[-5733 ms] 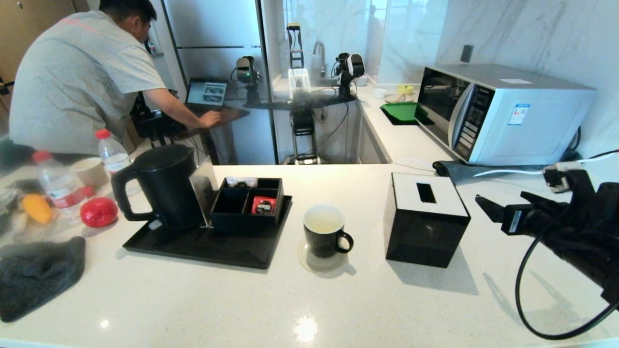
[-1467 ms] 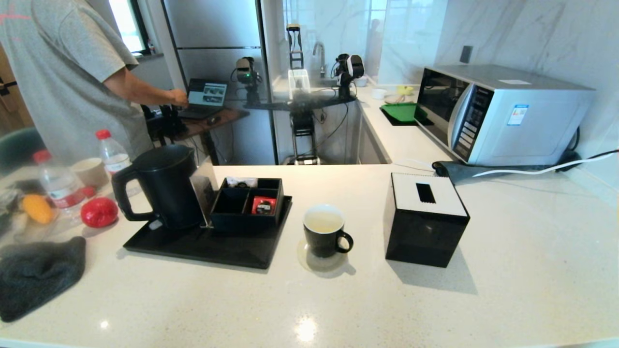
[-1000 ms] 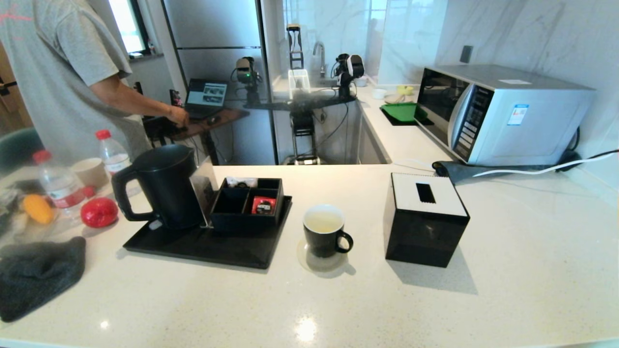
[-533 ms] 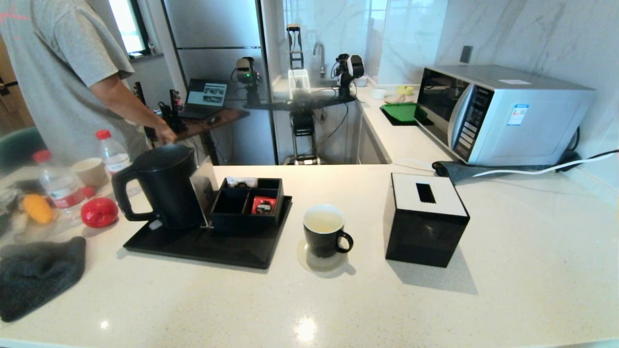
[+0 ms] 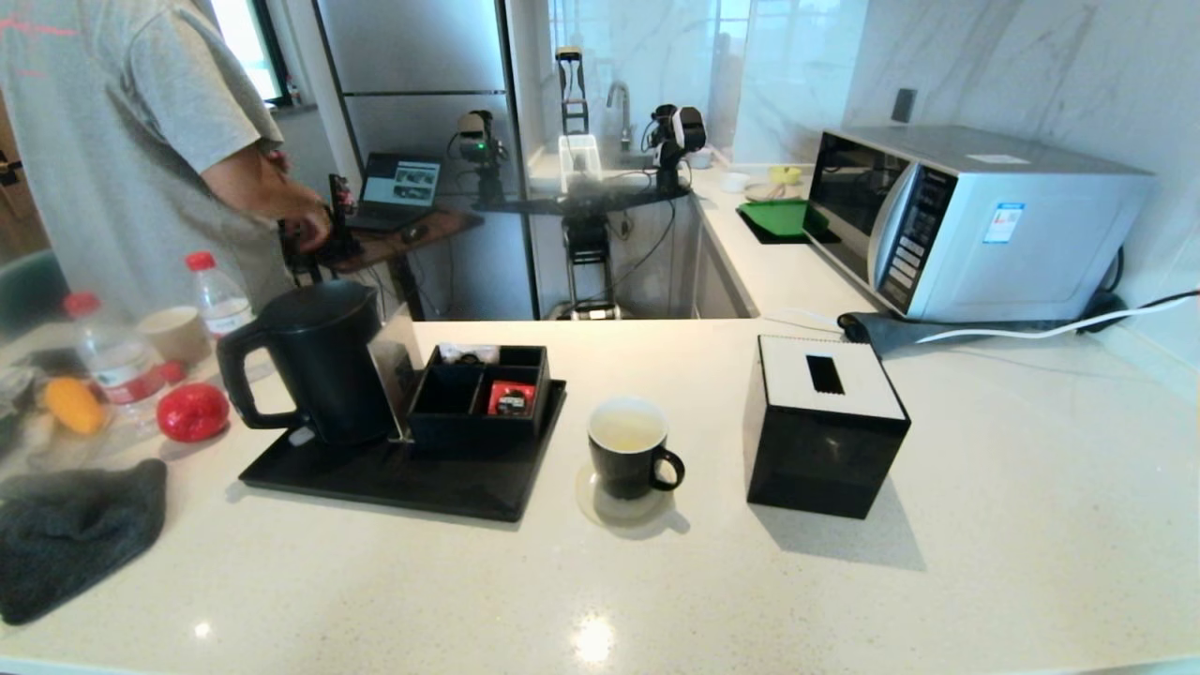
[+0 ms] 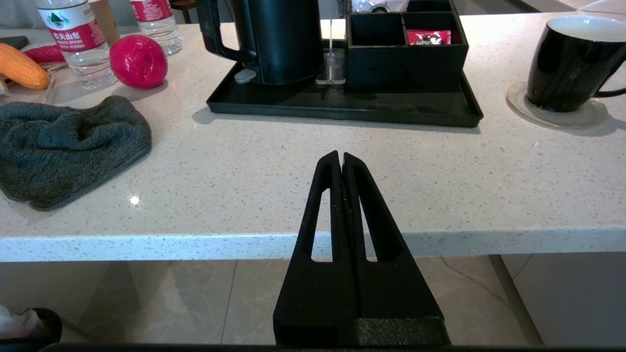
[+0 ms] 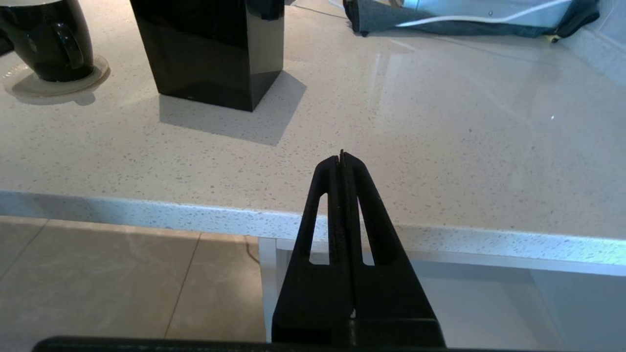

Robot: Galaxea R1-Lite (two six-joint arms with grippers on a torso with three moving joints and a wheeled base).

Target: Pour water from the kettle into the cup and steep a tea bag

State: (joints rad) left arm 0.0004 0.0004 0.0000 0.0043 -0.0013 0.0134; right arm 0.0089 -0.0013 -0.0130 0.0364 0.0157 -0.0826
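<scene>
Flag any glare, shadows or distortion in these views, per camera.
Head view: ceiling-light glare spot on the countertop, wide-angle bending at edges, tissue box casts a shadow toward the robot. Right wrist view: bright sheen across the countertop. Left wrist view: soft shadow beside the cup.

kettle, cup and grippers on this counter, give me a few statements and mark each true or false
1. The kettle stands upright on the black tray. True.
2. The cup sits on the tray beside the kettle. False: it sits on a round coaster on the counter, off the tray.
3. The left gripper holds the kettle handle. False: it is shut on nothing, low at the counter's near edge.
4. The right gripper is shut and holds nothing. True.
5. A red sachet lies in a compartment of the black organizer. True.
6. The tissue box stands between the kettle and the cup. False: it is on the cup's right.
</scene>
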